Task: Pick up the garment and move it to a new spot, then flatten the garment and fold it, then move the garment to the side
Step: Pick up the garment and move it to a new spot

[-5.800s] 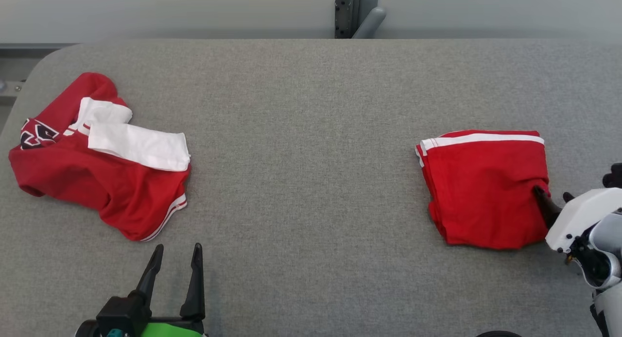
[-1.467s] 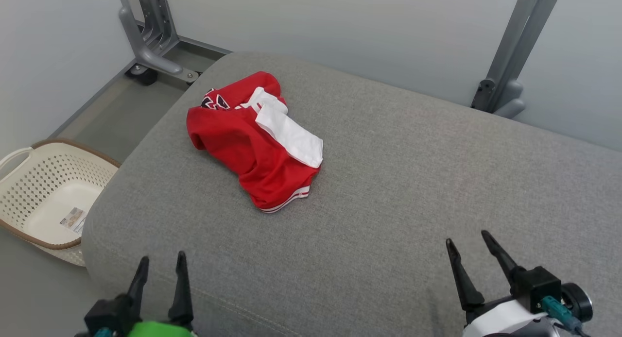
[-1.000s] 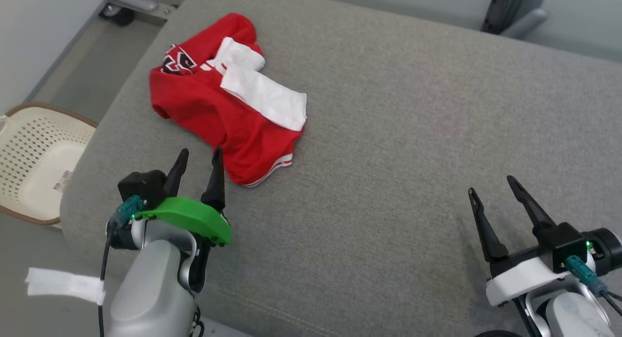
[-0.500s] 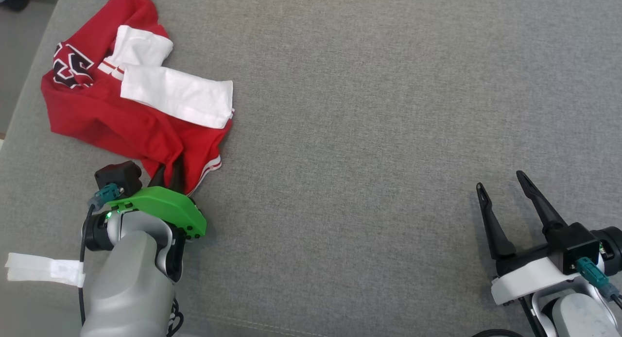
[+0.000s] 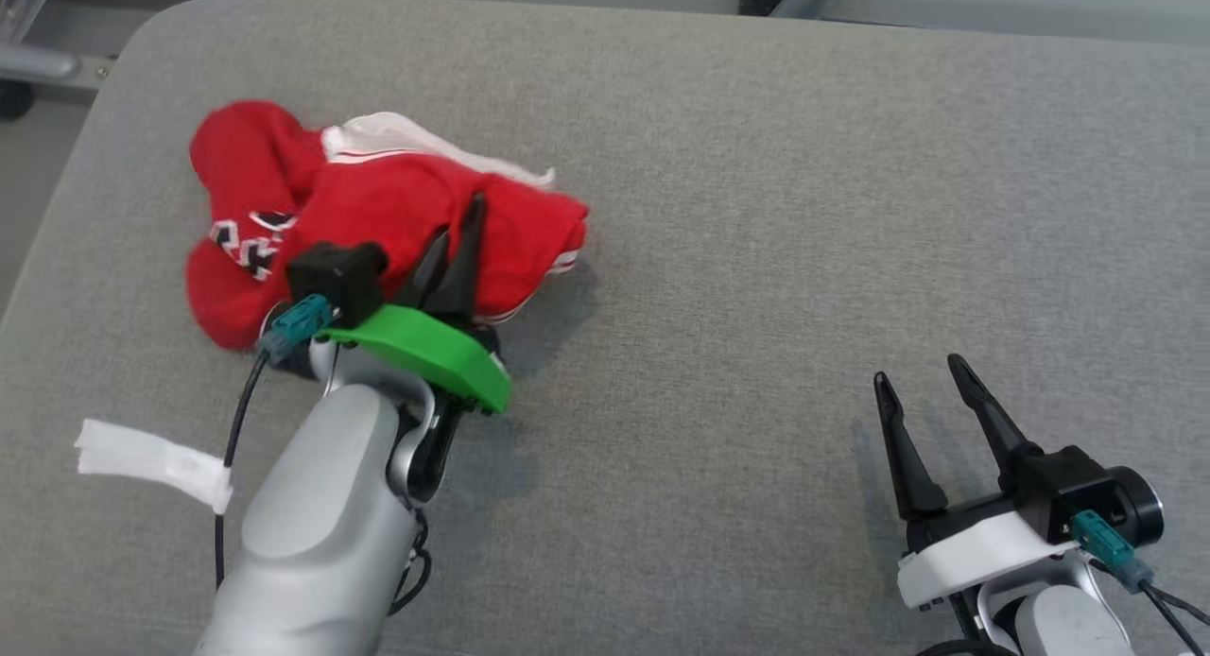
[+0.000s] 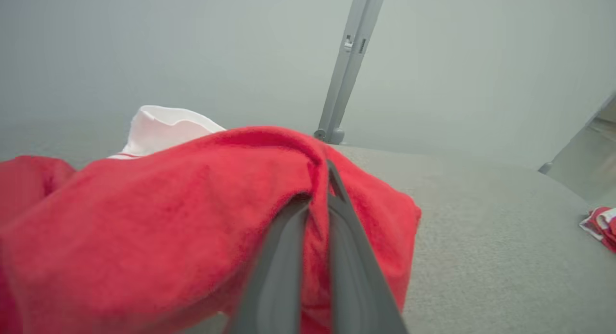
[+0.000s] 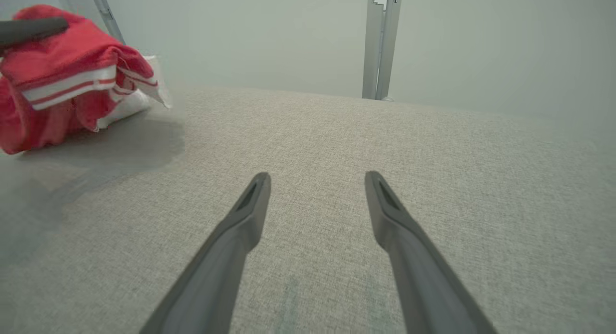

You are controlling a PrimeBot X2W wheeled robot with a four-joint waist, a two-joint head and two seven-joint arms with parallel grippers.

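Note:
The garment (image 5: 369, 212) is a crumpled red top with white sleeves and striped hems, bunched at the left of the grey table (image 5: 756, 212). My left gripper (image 5: 463, 226) is shut on a fold of its red cloth and holds that part raised, casting a shadow beneath. In the left wrist view the garment (image 6: 168, 218) drapes over the closed left gripper (image 6: 320, 180). Low on the right, my right gripper (image 5: 917, 377) stands open over bare table. The right wrist view has the right gripper (image 7: 315, 180) with nothing between its fingers and the garment (image 7: 62, 74) hanging at far left.
A second red and white piece of cloth (image 6: 601, 225) lies at the far right edge of the table in the left wrist view. Grey metal posts (image 6: 344, 64) stand behind the table against a pale wall. A white tape tag (image 5: 151, 462) hangs from my left arm's cable.
My left gripper closed on the garment's lower edge and lifted it, bunching the cloth so the white sleeve folded under. The head camera shifted. The right gripper stayed open.

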